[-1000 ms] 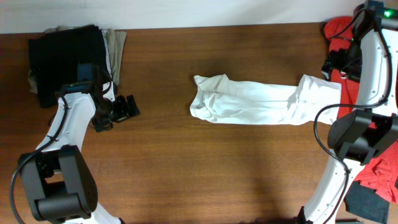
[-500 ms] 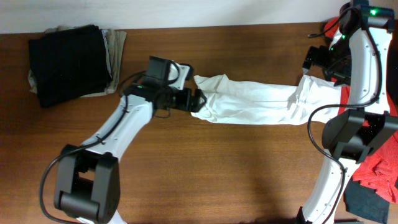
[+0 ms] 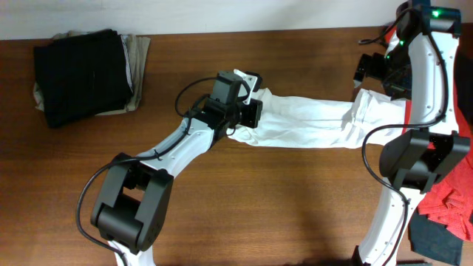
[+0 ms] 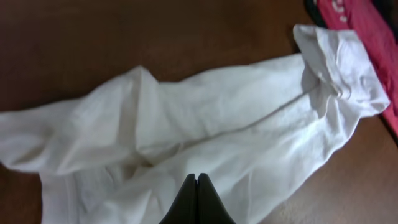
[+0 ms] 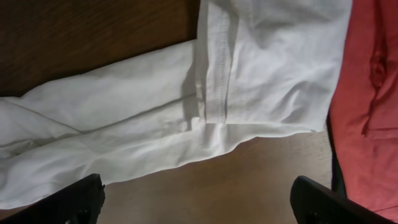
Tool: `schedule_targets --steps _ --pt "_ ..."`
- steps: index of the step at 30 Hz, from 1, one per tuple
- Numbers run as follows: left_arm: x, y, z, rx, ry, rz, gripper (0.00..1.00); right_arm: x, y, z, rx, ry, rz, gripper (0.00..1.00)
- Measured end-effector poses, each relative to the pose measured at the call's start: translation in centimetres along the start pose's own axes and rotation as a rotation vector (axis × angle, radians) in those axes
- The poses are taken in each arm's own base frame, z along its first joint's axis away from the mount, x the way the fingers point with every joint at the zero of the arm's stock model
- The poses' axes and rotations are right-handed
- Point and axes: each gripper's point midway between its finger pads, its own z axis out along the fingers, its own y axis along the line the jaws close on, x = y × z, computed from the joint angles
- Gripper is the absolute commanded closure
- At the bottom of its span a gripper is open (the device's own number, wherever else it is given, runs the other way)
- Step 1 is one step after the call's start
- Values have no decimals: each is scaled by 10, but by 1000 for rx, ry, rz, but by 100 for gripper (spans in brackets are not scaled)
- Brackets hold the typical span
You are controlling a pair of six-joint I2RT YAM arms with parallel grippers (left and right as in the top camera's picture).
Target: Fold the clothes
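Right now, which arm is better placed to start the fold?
Left. The left fingers are shut at the crumpled end of the white T-shirt; the right fingers hang open above the other end, gripping nothing.

No legible text is found; white lettering on the red shirt (image 4: 367,28) is cropped and cannot be read

Crumpled white T-shirt (image 4: 249,106) — jaws pressed together over it.

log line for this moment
left hand: shut at left end of white T-shirt, grip unclear; right hand: open above its right end; shirt: long crumpled strip
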Motion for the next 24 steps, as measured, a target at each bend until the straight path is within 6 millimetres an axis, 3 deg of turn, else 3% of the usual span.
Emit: schedule_targets --steps 3,7,12,16,24 --pt "9 6 10 -9 17 -26 99 1 5 0 0 1 -14 1" --pt "46 25 37 -38 107 -86 98 5 18 2 -1 6 -44 1" --pt "60 32 39 -68 157 -112 96 7 25 3 -1 8 -59 1" --pt "71 50 30 -124 218 -189 96 7 25 3 -1 8 -60 1" --pt "82 143 -29 -277 293 -514 98 13 28 3 -19 35 -60 1"
